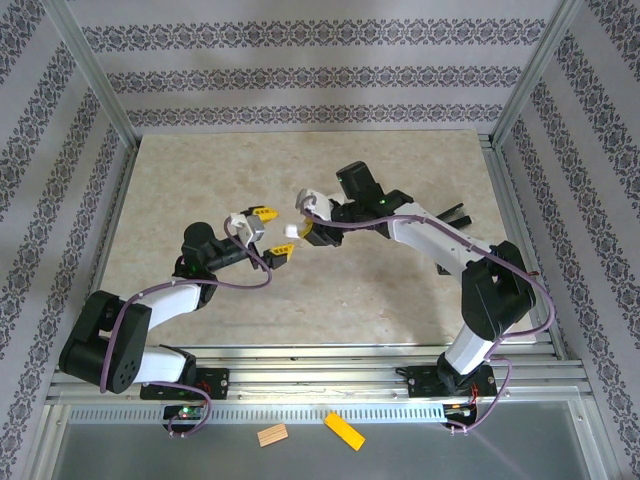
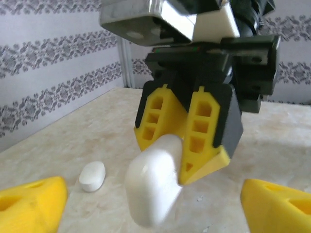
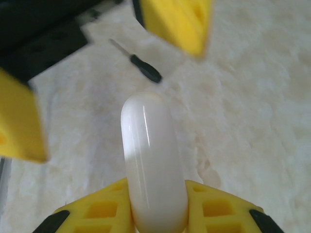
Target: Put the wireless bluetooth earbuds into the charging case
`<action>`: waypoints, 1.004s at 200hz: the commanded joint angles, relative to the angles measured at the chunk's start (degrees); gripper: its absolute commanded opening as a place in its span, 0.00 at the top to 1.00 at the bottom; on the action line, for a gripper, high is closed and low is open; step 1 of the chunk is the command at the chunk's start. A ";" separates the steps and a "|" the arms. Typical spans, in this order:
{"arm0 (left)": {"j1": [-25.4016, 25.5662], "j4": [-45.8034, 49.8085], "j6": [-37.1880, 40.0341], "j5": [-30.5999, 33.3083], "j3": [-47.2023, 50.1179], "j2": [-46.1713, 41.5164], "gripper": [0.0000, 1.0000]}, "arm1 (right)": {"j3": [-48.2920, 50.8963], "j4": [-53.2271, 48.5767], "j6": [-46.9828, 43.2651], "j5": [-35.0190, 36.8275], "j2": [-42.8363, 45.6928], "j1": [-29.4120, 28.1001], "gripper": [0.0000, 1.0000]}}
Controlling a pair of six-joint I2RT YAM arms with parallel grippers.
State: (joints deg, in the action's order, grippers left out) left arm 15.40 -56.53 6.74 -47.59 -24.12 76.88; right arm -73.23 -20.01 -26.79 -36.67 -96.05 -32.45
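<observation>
Charging case [image 3: 151, 160]: a white pill-shaped shell, held in the air above the middle of the tabletop [image 1: 400, 320]. From the right wrist view we read it as one smooth rounded body, and we cannot tell what lies inside it.
Right tool [image 1: 306, 228]: clenched on the charging case, with a yellow finger [image 2: 206, 131] against each flank. The free end of the case points toward the left arm.
Left tool [image 1: 276, 233]: released. Its yellow fingers [image 2: 31, 204] stand wide apart on either side of the case's free end, and we see a gap between each of them and the shell.
Small white piece [image 2: 92, 175]: a rounded piece lying on the tabletop beyond the case and apart from both tools. It is too blurred for us to tell whether it is an earbud or a second case.
Dark item [image 3: 143, 65]: a slim black stick-shaped thing lying flat on the tabletop, past the tip of the case.
Edges: aluminium frame posts [image 1: 95, 80] and patterned walls [image 1: 300, 75] bound the tabletop at the left, right and far sides. The two tools meet well apart from all three.
Open room: we see bare marbled surface on every side of the tools, widest toward the far wall.
Near ledge: an orange block [image 1: 343, 430] and a tan piece [image 1: 272, 435] lie below the arm bases, off the tabletop.
</observation>
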 commanded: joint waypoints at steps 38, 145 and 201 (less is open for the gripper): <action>0.90 13.44 8.83 6.86 -0.83 -1.88 0.01 | 8.46 14.72 38.84 11.86 -0.13 3.33 0.80; 3.07 27.88 15.97 9.79 -5.02 -1.30 0.01 | 12.89 22.18 56.21 14.30 -11.33 7.19 0.78; 3.13 26.60 12.96 11.59 -4.90 -1.67 0.01 | 12.67 20.01 56.40 15.62 -13.46 8.45 0.73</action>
State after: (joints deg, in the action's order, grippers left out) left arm 17.74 -30.30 20.99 -37.19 -27.68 75.81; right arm -60.23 0.19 28.80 -22.41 -108.55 -24.93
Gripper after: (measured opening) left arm 0.994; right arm 0.258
